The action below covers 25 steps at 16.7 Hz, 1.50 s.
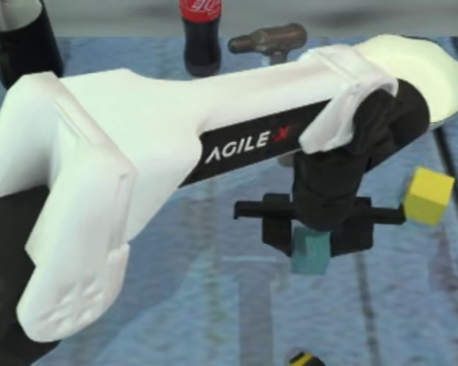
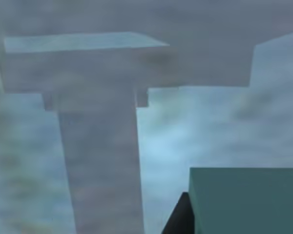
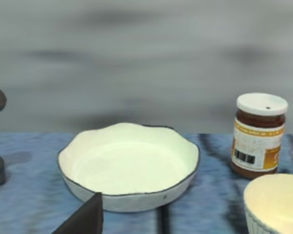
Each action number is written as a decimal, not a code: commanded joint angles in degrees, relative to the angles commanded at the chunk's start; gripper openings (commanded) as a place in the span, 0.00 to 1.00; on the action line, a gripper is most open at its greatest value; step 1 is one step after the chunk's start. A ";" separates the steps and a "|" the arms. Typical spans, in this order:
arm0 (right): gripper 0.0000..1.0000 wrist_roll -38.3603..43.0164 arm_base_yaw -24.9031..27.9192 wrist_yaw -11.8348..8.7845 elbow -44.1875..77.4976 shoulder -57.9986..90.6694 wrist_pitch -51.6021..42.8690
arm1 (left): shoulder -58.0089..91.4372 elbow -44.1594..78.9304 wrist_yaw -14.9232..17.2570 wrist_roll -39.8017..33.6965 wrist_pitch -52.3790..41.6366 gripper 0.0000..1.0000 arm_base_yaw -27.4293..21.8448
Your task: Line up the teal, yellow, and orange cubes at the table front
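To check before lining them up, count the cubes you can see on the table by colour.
teal cube: 1, beneath the left hand
yellow cube: 1, toward the table's right
orange cube: 0 in view
Total: 2 cubes visible

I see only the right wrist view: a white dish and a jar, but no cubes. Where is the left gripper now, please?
Observer: In the top view, the left gripper is directly over the teal cube, near the table's middle.
Operator: And where is the yellow cube?
Observer: The yellow cube sits apart from the teal one, toward the top view's right.
Operator: And the orange one?
Observer: No view shows it. The left arm hides much of the table.
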 joint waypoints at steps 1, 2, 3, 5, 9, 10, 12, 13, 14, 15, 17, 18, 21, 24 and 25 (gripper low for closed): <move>1.00 0.00 0.00 0.00 0.00 0.00 0.00 | -0.39 -0.10 -0.10 -3.24 -0.07 0.00 -1.67; 1.00 0.00 0.00 0.00 0.00 0.00 0.00 | -0.79 -0.19 -0.20 -5.80 -0.08 0.00 -3.08; 1.00 0.00 0.00 0.00 0.00 0.00 0.00 | -1.15 -0.26 -0.29 -7.80 -0.06 0.00 -4.25; 1.00 0.00 0.00 0.00 0.00 0.00 0.00 | -1.66 -0.37 -0.42 -9.95 0.01 0.00 -5.59; 1.00 0.00 0.00 0.00 0.00 0.00 0.00 | -1.45 -0.32 -0.39 -9.98 0.05 0.00 -5.47; 1.00 0.00 0.00 0.00 0.00 0.00 0.00 | -1.43 -0.51 -0.39 -9.94 0.24 0.00 -5.49; 1.00 0.00 0.00 0.00 0.00 0.00 0.00 | -1.02 -2.36 -0.41 -9.84 2.41 0.00 -5.56; 1.00 0.00 0.00 0.00 0.00 0.00 0.00 | -0.63 -3.77 -0.42 -9.88 4.29 0.00 -5.55; 1.00 0.00 0.00 0.00 0.00 0.00 0.00 | -0.17 -5.34 -0.41 -9.94 6.53 0.00 -5.54; 1.00 0.00 0.00 0.00 0.00 0.00 0.00 | 0.29 -6.97 -0.40 -9.96 8.89 0.00 -5.54; 1.00 0.00 0.00 0.00 0.00 0.00 0.00 | 1.11 -9.81 -0.39 -10.01 12.59 0.00 -5.60; 1.00 0.00 0.00 0.00 0.00 0.00 0.00 | 1.41 -10.67 -0.39 -10.04 13.55 0.00 -5.64; 1.00 0.00 0.00 0.00 0.00 0.00 0.00 | 1.54 -10.99 -0.40 -10.06 13.90 0.00 -5.67; 1.00 0.00 0.00 0.00 0.00 0.00 0.00 | 1.54 -10.99 -0.40 -10.06 13.90 0.15 -5.67; 1.00 0.00 0.00 0.00 0.00 0.00 0.00 | 1.54 -10.99 -0.40 -10.06 13.90 0.23 -5.67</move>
